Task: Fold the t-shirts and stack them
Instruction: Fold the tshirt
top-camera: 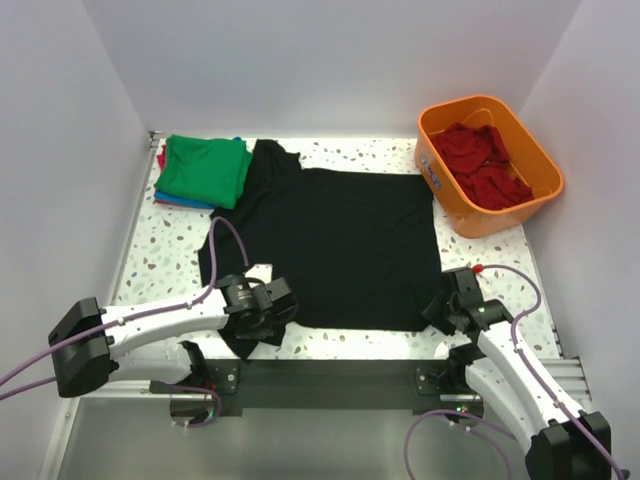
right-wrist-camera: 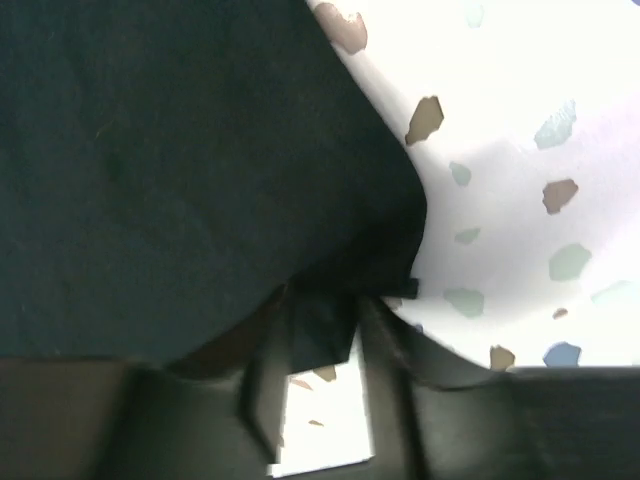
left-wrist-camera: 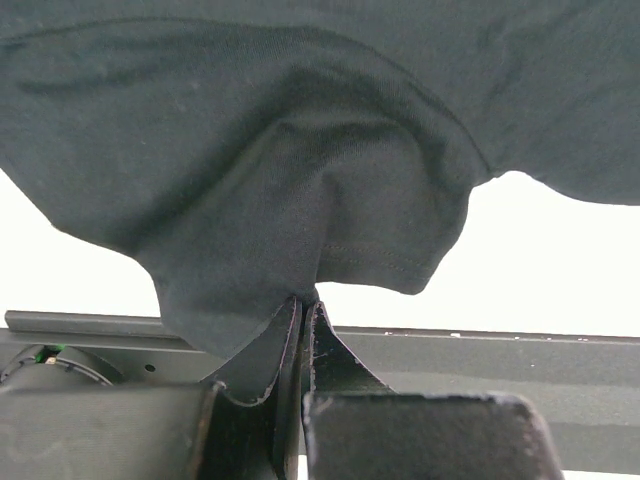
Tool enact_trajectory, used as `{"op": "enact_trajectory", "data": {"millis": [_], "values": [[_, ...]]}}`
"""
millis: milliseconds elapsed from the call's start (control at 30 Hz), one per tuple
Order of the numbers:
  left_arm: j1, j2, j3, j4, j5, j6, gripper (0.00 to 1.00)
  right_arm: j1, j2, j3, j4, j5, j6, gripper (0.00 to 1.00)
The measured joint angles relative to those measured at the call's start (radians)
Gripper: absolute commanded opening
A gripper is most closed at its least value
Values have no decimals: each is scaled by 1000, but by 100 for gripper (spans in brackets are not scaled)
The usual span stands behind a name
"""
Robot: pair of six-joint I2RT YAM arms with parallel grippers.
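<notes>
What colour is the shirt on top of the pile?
That shirt is green, clearest in the top external view.

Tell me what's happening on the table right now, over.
Left gripper shut on black shirt, near left edge. Right gripper open, astride near right corner. Folded pile and orange tub at the back, out of the way.

The dark t-shirt [left-wrist-camera: 300, 150] is filling the upper half of the frame, sagging in a gathered fold toward lower centre; the left gripper [left-wrist-camera: 304, 305] is sticking up from the bottom edge, its jaws pinching together on the cloth's lowest point; a stitched hem is curving right of centre; a dark rail [left-wrist-camera: 520, 355] is running across behind, with white glare showing above it at both sides.
</notes>
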Motion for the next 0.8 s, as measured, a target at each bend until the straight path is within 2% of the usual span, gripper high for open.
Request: {"op": "enact_trajectory", "data": {"millis": [33, 167, 200, 267, 500, 800], "values": [[5, -3, 4, -2, -1, 3, 0, 0, 0, -8, 13, 1, -1, 20], [24, -6, 35, -15, -6, 22, 0, 0, 9, -14, 37, -3, -11, 15], [28, -6, 43, -18, -7, 26, 0, 0, 10, -14, 37, -3, -16, 8], [36, -6, 59, -19, -10, 37, 0, 0, 7, -14, 32, -2, -26, 0], [90, -6, 110, -19, -19, 99, 0, 0, -18, 55, -12, 18, -71, 0], [209, 21, 190, 21, -67, 225, 0, 0, 134, 192, 27, 35, -146, 0]]}}
